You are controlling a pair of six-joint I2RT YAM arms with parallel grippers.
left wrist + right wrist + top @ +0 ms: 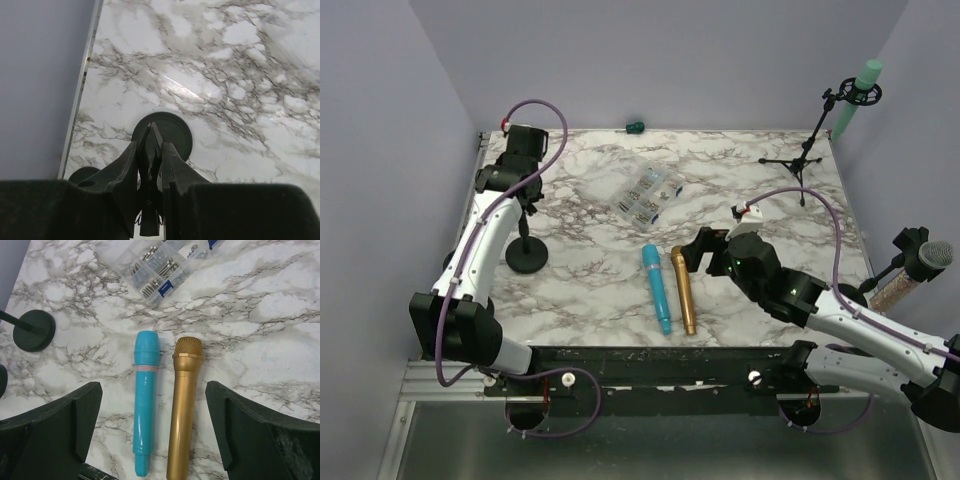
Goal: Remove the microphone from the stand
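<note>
A mint-green microphone [857,97] is seen tilted in the shock mount of a tripod stand [802,160] at the far right corner of the tabletop [580,160]. A grey-headed microphone [932,255] is perched on a second stand [908,240] at the right edge, just beside the right arm. Two more, a gold microphone [682,290] and a teal microphone [656,287], are laid side by side near the front edge, clear of any stand. Their long axes run near to far, with the heads toward the back wall.

The right gripper [703,250] is held released, jaws spread wide, just right of the gold one. The mint-green one lies far back and to its right, the grey-headed one off to its right, so the right arm is judged the nearer to both. The left gripper [525,198] is clenched on the top of a round-based stand [527,257] at the left, on which no microphone is seen. A clear parts box [648,193] is set farther back, between the arms.

From the left wrist the grip is confirmed: the fingers [127,165] are pressed onto a thin dark piece directly over the stand's disc base, a detail masked from above by the wrist. From the right wrist the loose pair is shown framed between the open jaws, but neither mounted microphone is taken in. Those are given by the top view alone.
</note>
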